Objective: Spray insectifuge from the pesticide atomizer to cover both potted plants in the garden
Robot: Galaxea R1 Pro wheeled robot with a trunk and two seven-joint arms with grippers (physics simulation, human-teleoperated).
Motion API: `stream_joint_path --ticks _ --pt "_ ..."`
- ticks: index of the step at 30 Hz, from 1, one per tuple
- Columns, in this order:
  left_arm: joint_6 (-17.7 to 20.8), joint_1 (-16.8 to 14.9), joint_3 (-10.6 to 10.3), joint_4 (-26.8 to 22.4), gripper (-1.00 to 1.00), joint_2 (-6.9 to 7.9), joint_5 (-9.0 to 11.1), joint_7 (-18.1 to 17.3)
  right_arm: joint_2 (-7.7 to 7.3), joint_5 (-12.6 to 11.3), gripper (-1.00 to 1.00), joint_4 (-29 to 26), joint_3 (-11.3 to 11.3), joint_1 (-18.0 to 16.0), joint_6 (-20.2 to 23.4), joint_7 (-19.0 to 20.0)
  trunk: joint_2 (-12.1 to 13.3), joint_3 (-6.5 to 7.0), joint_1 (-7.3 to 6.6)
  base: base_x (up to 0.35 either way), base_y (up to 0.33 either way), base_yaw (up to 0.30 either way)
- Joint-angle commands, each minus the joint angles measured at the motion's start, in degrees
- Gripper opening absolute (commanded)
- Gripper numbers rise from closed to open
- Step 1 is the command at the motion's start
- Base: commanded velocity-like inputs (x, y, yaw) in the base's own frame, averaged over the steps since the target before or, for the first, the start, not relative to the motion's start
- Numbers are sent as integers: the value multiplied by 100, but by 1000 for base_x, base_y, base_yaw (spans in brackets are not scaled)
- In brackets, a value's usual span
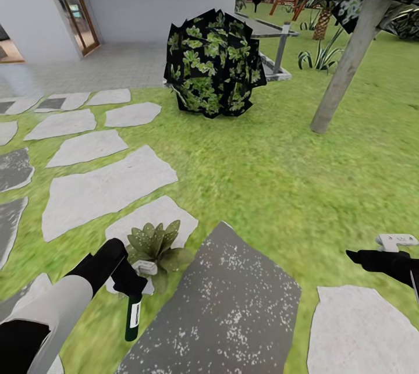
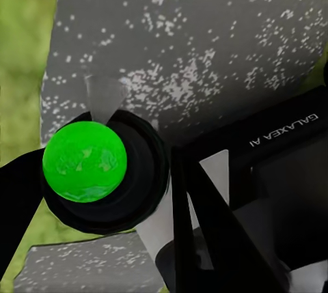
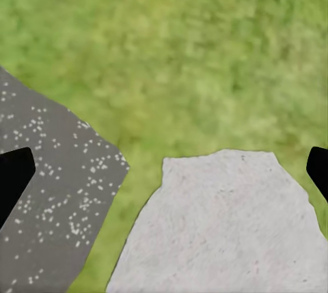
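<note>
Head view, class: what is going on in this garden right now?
The robot stands on a lawn with stepping stones. Its left gripper is shut on the pesticide atomizer, the bottle hanging down, right next to a small potted plant. The right gripper is held out over the grass with its jaws apart, holding nothing. A dark round shrub stands further back.

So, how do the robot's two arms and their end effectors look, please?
The left arm has a light grey shell that turns black toward the wrist. The left end effector is black and blocky; white "GALAXEA AI" lettering marks it. The right end effector is black too, with a pale grey bracket above it.
</note>
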Motion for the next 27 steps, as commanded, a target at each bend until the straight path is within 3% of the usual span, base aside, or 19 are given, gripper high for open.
stream_joint_path --ticks 1,27 --pt "12 1 -30 -10 -100 2 -53 -55 0 60 100 -6 -4 -6 16 57 -2 -5 -1 0 -4 9" --pt "5 61 -49 -19 -100 41 -65 -50 -2 66 100 -6 -24 -7 16 56 -2 -86 -1 40 -51 36"
